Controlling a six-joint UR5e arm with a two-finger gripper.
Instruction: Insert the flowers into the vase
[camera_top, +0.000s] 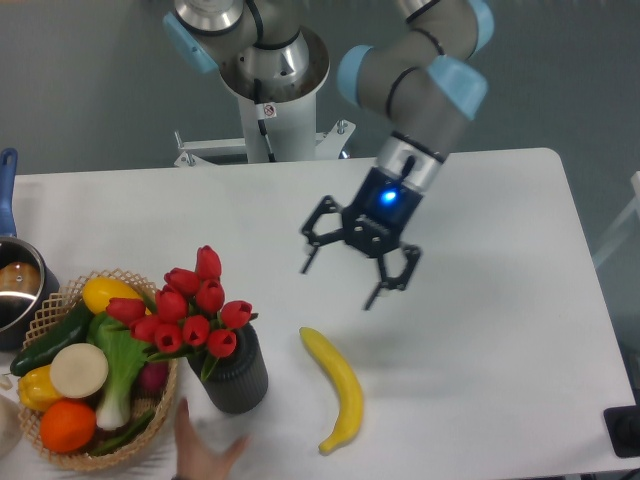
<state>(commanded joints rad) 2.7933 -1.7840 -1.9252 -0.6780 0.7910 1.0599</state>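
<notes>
The flowers (192, 310), a bunch of red tulip buds with green stems, stand upright in the vase (236, 372), a short dark ribbed cylinder at the front left of the table. My gripper (340, 282) hangs above the table to the right of the flowers, well apart from them. Its fingers are spread open and hold nothing.
A yellow banana (338, 389) lies right of the vase. A wicker basket (95, 448) with vegetables and fruit stands left of it. A blue-handled metal pot (14, 290) is at the left edge. A human hand (205, 450) rests at the front edge below the vase.
</notes>
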